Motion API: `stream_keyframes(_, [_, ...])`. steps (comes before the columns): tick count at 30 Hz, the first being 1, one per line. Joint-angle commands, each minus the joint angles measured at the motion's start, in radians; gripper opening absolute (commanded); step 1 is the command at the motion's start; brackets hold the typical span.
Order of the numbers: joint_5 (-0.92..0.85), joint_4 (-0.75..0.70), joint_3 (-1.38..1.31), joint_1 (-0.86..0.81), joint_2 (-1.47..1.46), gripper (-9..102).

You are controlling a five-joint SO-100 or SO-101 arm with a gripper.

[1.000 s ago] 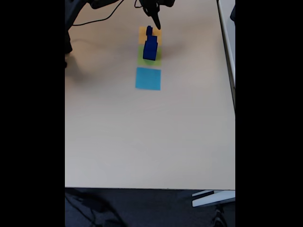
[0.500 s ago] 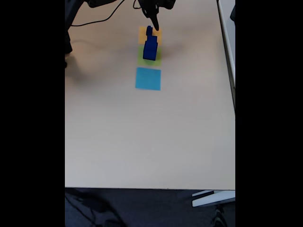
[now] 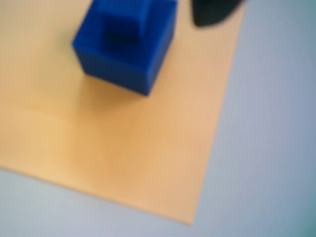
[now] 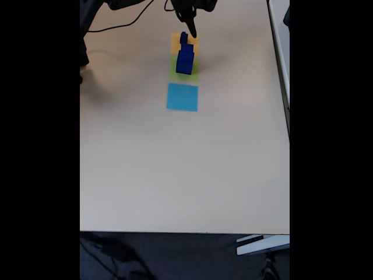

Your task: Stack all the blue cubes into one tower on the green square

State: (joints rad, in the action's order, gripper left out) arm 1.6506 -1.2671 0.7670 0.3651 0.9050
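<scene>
Little has moved since the earlier frames: the claw (image 4: 189,26) is in about the same place; the blocks have not shifted.

Near to far, fixed view. Near half of the counter bare. Past the middle, a flat light-blue square (image 4: 182,97). Just beyond it the green square (image 4: 183,71), mostly covered by a large blue block. The block has a knob on top; a separate, smaller knobbed one stands beyond it. Under that smaller one the orange square (image 4: 178,42), its near part hidden behind the large block. All three squares sit in a line toward the far edge, about midway across. Claw tip hangs just beside the small block, at its far right side; whether it touches, cannot tell. Black cable (image 4: 116,23) trails at the far left corner.

Wrist view, blurred: small knob on a blue block (image 3: 123,44), orange paper under it, one dark fingertip (image 3: 212,12) at the top edge, clear of the block.

Claw state: holding nothing as far as seen; whether spread or closed, cannot tell.

Judgement: small block not yet stacked, arm holding still. Risk: the tip is close to the small block, so a sideways or downward swing could clip it and topple it. A straight lift away looks safest.
</scene>
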Motion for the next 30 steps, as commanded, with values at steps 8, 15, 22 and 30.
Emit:
stream_keyframes(8, [-0.006,0.021,-0.021,0.000,0.006,30])
stream_keyframes(15, [0.009,0.021,-0.005,0.005,-0.005,30])
stream_keyframes(22, [0.002,0.021,0.021,0.003,-0.003,29])
stream_keyframes(30, [-0.011,0.023,0.043,-0.003,-0.002,29])
